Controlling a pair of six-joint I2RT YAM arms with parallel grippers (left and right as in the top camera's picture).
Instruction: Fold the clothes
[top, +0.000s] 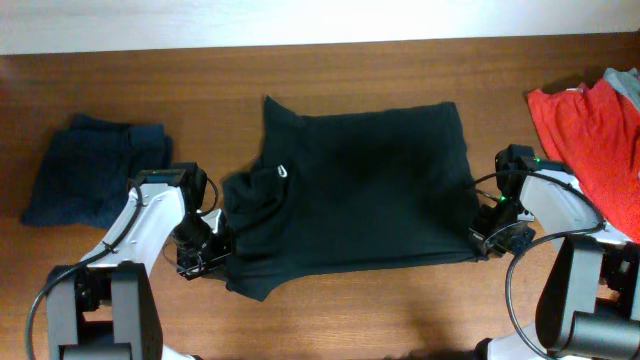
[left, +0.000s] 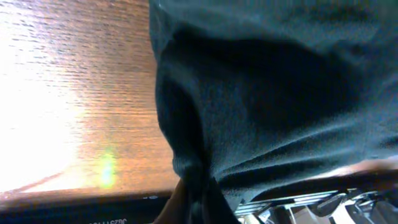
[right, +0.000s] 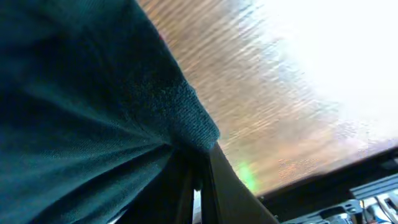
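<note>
Reaching in from the near left with the left arm (top: 148, 215), elbow bent and wrist low over the wooden surface (top: 350, 310). Clamped with the left fingers (top: 205, 258) on a bunched fold of the black T-shirt (top: 370, 190) at its near left edge; seen from the left wrist, dark cloth gathered down into the closed grip. Reaching in from the near right with the right arm (top: 560, 205), forearm angled inward and wrist down at the shirt's near right corner. Pinched together with the right fingers (top: 487, 240) on the ribbed hem there, cloth drawn up from the wood in the right wrist view. Spread across the middle of the surface otherwise, mostly flat, rumpled and folded over on the left side. Marked with a small white logo (top: 286, 172) near that rumpled part, too small to read. Lying well apart at far left, a folded navy garment (top: 90, 170); at the far right edge, a crumpled red garment (top: 590, 140).
</note>
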